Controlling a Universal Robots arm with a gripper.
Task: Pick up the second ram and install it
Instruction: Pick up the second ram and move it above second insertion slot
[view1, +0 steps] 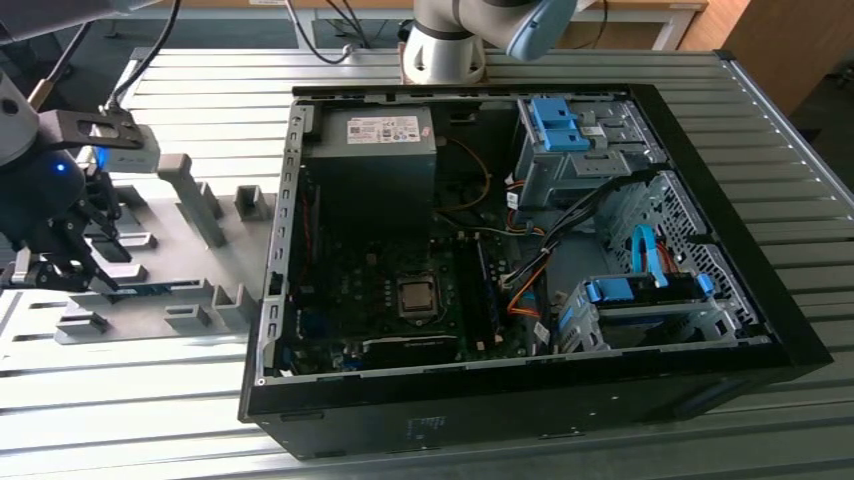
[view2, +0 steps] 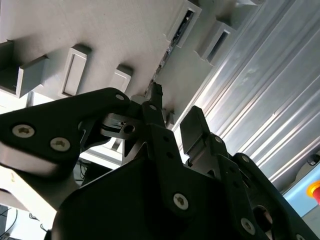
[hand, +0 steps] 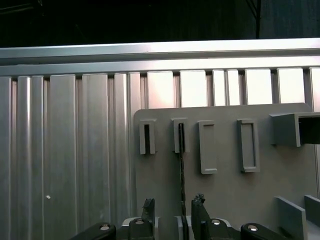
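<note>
Second ram (hand: 182, 182): seen edge-on in the first wrist view, a thin, dark, straight line. It stands on its long edge on the grey fixture plate (hand: 225, 195). Far end seated in a slotted block (hand: 180, 136); near end runs in between the gripper (hand: 173, 204) fingertips (hand: 148, 205). In the second wrist view the same thin edge (view2: 163, 61) runs along the plate up to the gripper (view2: 175, 106). Jaws apart, one finger on each side of the stick, which lies nearer one finger than the other; cannot tell whether either touches it. A second slotted block (hand: 146, 137) sits just beside the ram's block, and two hollow rectangular blocks (hand: 207, 147) sit on its other side. Beyond the plate's edge lies bare slatted metal table (hand: 65, 150). In the exterior view the gripper (view1: 60, 262) hangs over the plate (view1: 187, 250) at that view's left; the open computer case (view1: 534, 400) lies to that view's right, its side wall just beside the plate, apart from the gripper.
</note>
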